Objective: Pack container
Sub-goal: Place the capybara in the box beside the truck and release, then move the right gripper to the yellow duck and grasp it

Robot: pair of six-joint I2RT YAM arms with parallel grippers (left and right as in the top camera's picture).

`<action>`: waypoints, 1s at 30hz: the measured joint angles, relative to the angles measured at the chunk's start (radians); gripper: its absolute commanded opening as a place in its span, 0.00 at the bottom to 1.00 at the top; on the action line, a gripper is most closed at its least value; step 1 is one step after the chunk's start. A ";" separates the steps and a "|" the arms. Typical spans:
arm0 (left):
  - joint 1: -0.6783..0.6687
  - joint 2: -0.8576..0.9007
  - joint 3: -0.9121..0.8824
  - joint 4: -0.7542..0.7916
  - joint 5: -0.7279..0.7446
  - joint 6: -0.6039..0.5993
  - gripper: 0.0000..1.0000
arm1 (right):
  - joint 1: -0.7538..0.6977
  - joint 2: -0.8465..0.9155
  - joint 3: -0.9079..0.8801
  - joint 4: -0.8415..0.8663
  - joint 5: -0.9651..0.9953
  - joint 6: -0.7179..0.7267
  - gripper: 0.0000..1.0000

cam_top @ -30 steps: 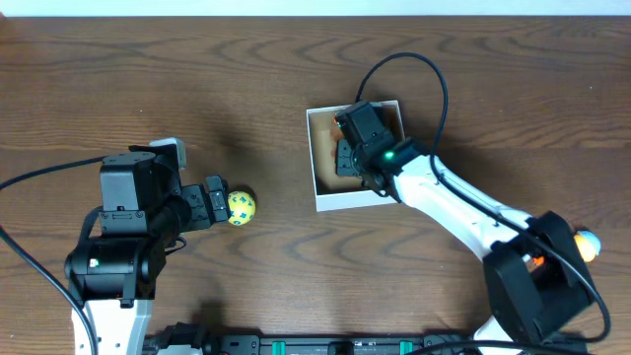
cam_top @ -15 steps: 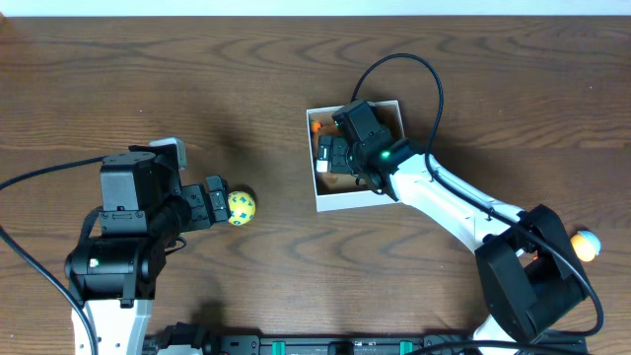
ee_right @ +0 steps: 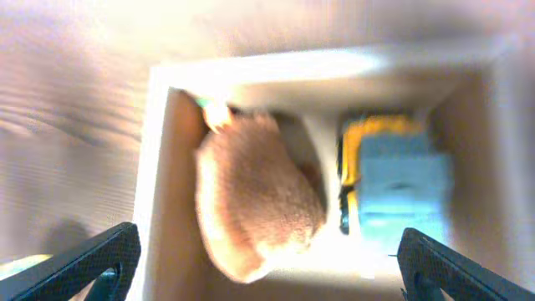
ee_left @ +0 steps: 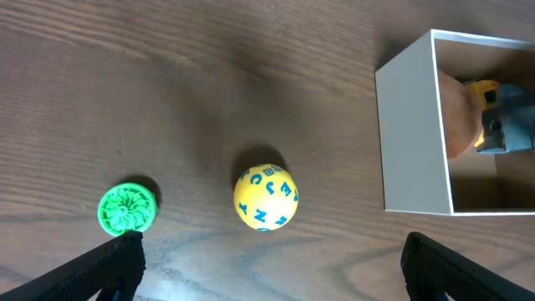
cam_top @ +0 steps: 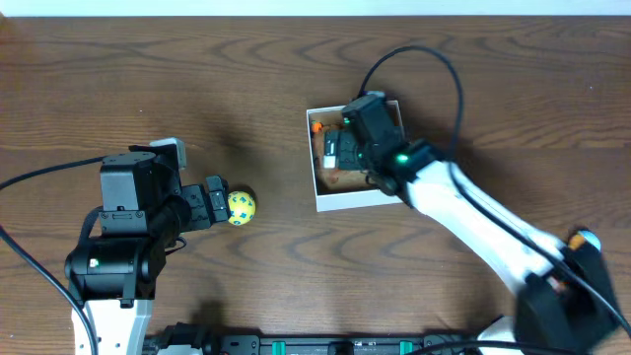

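Your right gripper (ee_right: 267, 269) hangs over the container (cam_top: 347, 202), jaws wide, a brown plush (ee_right: 255, 201) inside. Your left gripper (ee_left: 267, 267) sits wide-jawed high above the table, near the yellow ball (ee_left: 265, 197).

The container (cam_top: 345, 203) is a small, square, shallow box with white outer walls and a tan-brown inside; it has no lid and sits flat on the table (cam_top: 197, 79), right of centre and turned slightly. Inside lie a rounded brown toy (ee_right: 255, 201) and, just beside it, a yellow and pale-blue toy (ee_right: 393, 180).
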 measured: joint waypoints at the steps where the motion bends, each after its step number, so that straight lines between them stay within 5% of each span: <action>1: 0.000 0.000 0.000 0.000 0.000 0.000 0.98 | 0.000 -0.042 0.002 -0.007 0.005 -0.024 0.99; 7: 0.000 0.000 0.000 0.000 0.000 0.000 0.98 | -0.035 -0.306 0.027 -0.114 0.058 -0.106 0.99; 18: 0.000 0.000 0.000 0.004 0.000 0.000 0.98 | -0.536 -0.442 0.024 -0.665 0.102 0.241 0.99; 30: 0.000 0.106 0.000 0.000 0.000 -0.010 0.98 | -0.805 -0.439 -0.086 -0.687 -0.006 0.303 0.99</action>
